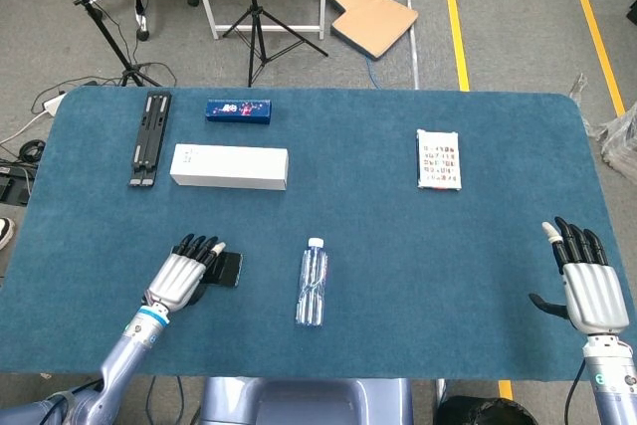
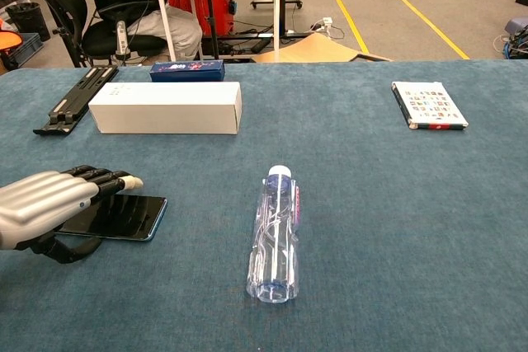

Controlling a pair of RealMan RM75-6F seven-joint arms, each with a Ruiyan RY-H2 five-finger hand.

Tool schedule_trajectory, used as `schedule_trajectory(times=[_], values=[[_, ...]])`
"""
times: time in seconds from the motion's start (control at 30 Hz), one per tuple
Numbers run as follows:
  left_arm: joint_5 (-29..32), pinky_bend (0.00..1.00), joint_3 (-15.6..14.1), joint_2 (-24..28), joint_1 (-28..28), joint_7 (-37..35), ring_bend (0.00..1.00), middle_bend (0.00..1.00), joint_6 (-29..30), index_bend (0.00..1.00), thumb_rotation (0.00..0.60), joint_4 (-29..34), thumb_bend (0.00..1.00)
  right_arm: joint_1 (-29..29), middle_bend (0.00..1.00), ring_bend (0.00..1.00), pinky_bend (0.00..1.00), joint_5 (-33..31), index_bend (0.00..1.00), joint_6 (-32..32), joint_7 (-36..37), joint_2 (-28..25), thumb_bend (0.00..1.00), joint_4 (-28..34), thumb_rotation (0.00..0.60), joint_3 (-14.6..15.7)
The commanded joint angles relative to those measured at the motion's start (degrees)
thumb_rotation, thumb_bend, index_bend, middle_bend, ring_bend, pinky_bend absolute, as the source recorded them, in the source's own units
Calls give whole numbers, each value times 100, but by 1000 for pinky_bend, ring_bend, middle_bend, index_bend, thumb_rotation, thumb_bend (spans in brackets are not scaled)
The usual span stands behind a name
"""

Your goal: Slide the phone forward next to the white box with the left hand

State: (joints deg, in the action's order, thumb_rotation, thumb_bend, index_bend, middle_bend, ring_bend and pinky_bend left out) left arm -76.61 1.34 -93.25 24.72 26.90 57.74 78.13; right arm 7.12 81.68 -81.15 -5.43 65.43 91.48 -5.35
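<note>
The black phone point(image 1: 229, 268) point(image 2: 124, 217) lies flat on the blue table at the near left, mostly covered in the head view. My left hand point(image 1: 183, 273) point(image 2: 48, 205) rests palm-down on its left part, fingers stretched forward over the screen, thumb to the side. The long white box point(image 1: 229, 166) point(image 2: 165, 107) lies further forward, well apart from the phone. At the near right edge my right hand point(image 1: 585, 282) is open above the table, holding nothing; the chest view does not show it.
A clear water bottle point(image 1: 313, 287) point(image 2: 275, 235) lies just right of the phone. Behind the white box is a blue carton point(image 1: 238, 109) point(image 2: 186, 70), and to the left of the box a black folding stand point(image 1: 149, 138) point(image 2: 74, 98). A printed booklet point(image 1: 439, 158) point(image 2: 429, 105) lies far right.
</note>
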Motion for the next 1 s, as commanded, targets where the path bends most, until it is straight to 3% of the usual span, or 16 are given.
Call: schedule_trajectory(times=[0.03,0.13,0.37,0.47,0.73,1.0], values=[[28,63,-35,-18,15,-14,7,0,-29,9,600,-45,410,3,0,0,0,-3,0,8,6,-3,0,-4,600,2],[63,100,-69,-20,24,-13,40,0,-55,73,600,-57,481,6,0,0,0,-5,0,16,8,-6,0,-1,600,4],[132,196,-97,61,49,-57,138,66,-88,142,600,106,860,12,0,0,0,-3,0,30,29,-13,0,-2,600,9],[179,225,-103,185,64,-48,171,102,-104,180,600,287,938,15,0,0,0,-1,0,40,47,-10,0,-7,600,14],[468,282,-85,625,157,137,242,182,-242,254,600,939,967,34,0,0,0,5,0,77,51,1,0,-17,600,25],[1558,288,379,643,599,232,257,201,-772,274,600,985,969,69,0,0,0,-5,0,155,71,26,0,-24,600,40]])
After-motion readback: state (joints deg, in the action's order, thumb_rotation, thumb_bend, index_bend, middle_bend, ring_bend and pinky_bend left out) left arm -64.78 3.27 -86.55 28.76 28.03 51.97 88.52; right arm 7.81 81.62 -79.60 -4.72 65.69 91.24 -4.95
